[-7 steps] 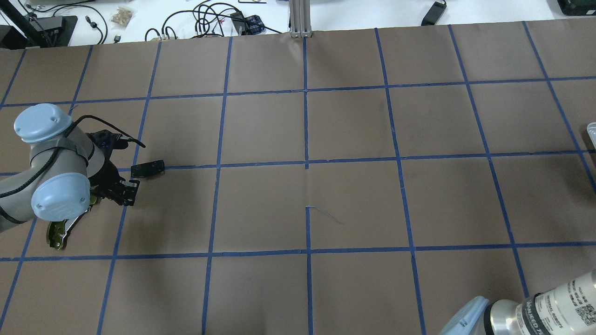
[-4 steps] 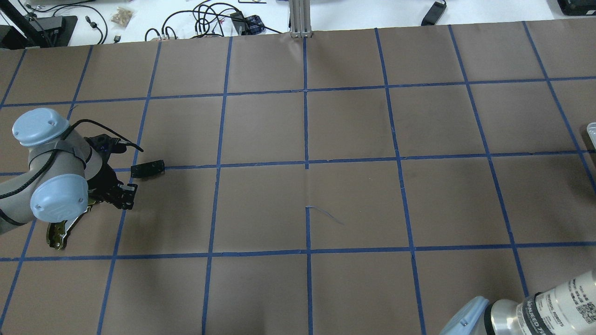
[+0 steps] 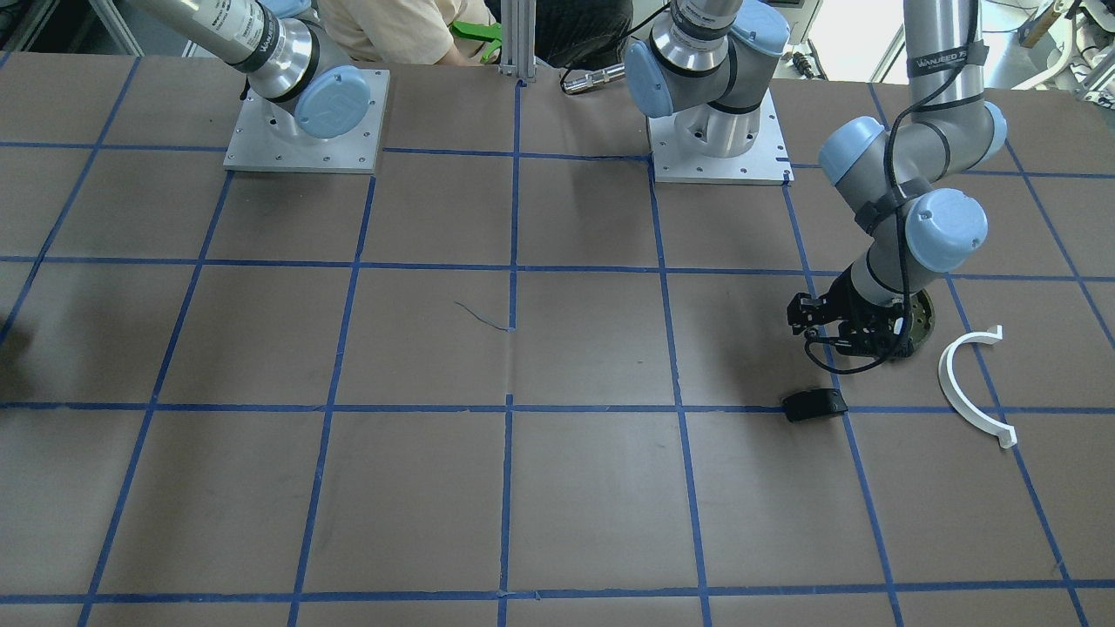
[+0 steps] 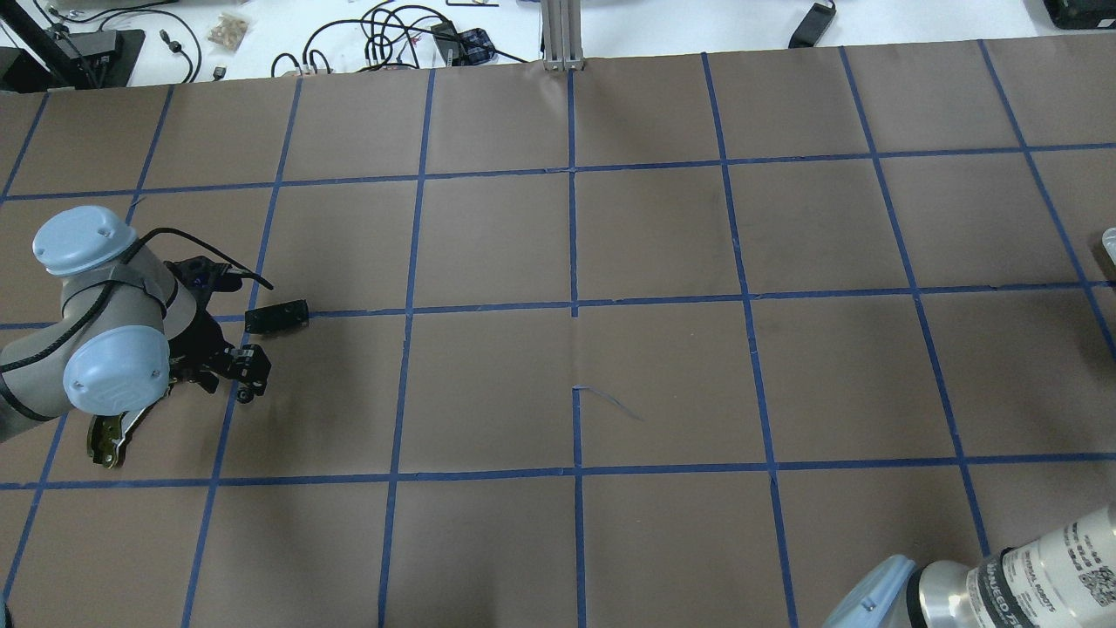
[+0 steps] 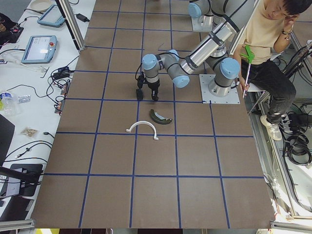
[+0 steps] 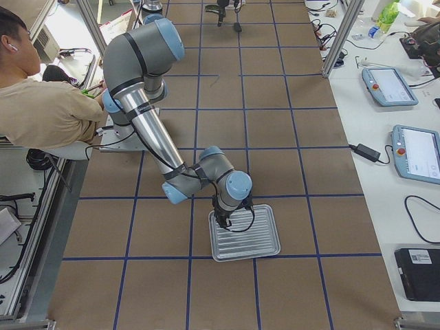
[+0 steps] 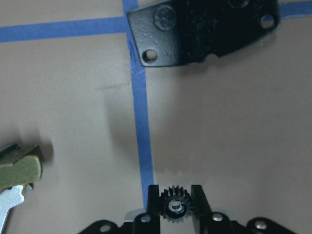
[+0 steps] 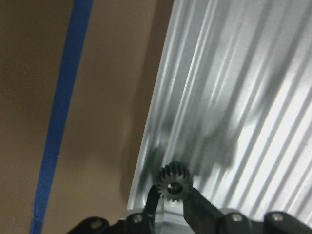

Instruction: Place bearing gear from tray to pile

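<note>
My left gripper (image 7: 175, 204) is opening to release a small black toothed bearing gear (image 7: 175, 207), low over the table beside a blue tape line. The pile lies around it: a flat black pad (image 7: 204, 29) ahead, the olive brake shoe (image 7: 19, 170) to the side, and the white half-ring (image 3: 971, 387) farther off. In the overhead view the left gripper (image 4: 248, 375) sits between the black pad (image 4: 277, 316) and the brake shoe (image 4: 109, 436). My right gripper (image 8: 173, 195) is shut on another gear (image 8: 174, 184) at the edge of the ribbed metal tray (image 8: 243, 97).
The tray (image 6: 261, 242) lies at the table's right end under the right arm. Both arm bases stand on plates (image 3: 300, 122) at the robot's side. A person (image 5: 270, 34) sits behind the robot. Cables and devices lie beyond the far table edge (image 4: 392, 35).
The left wrist has shifted slightly toward the robot and to the right, and turned a little, with its fingers now opening to release the gear. The pile parts have not moved.
</note>
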Robot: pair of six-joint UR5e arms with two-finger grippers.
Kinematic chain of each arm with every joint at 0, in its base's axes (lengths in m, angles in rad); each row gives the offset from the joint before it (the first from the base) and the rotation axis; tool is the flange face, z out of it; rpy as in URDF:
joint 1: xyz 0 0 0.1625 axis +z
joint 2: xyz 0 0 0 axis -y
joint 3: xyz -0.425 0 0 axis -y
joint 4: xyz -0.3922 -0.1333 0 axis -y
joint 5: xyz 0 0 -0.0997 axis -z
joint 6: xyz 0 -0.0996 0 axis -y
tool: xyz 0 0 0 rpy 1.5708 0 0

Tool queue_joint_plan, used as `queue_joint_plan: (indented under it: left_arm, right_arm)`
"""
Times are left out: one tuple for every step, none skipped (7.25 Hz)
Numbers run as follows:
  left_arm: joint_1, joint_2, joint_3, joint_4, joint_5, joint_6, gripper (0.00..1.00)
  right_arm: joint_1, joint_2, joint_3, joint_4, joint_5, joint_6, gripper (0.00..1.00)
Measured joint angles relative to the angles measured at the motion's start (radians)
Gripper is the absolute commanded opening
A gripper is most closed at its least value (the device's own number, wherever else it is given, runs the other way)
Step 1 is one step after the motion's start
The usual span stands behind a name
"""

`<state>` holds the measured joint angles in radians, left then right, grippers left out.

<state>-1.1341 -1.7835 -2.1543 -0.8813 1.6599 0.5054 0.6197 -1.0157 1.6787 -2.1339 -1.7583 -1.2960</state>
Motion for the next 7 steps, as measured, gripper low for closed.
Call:
queue_joint_plan:
  left_arm:
    - [-0.01,0.006,0.023,-0.016,0.001,-0.008,1.0]
    - [-0.027,0.012,0.076,-0.081,0.001,-0.028,1.0]
    - [-0.053,0.017,0.17,-0.211,0.001,-0.059,1.0]
    - [-0.086,0.026,0.285,-0.349,0.003,-0.092,1.0]
    - [-0.121,0.041,0.395,-0.469,0.004,-0.121,1.0]
    - [-0.157,0.067,0.484,-0.565,0.003,-0.155,1.0]
    - [-0.205,0.109,0.536,-0.629,0.001,-0.184,1.0]
  right_arm:
    - [0.0,-0.003,0.0,0.002,-0.008,-0.001,0.0]
    - [0.0,-0.006,-0.001,0.004,-0.012,-0.001,0.0]
    - [0.003,-0.014,-0.002,0.006,-0.013,-0.002,0.0]
    - [0.009,-0.036,-0.002,0.009,-0.012,-0.001,0.0]
    - [0.022,-0.065,-0.001,0.02,-0.007,0.009,0.0]
    - [0.057,-0.095,0.0,0.043,-0.003,0.051,0.0]
    - [0.11,-0.122,0.002,0.072,0.006,0.119,0.0]
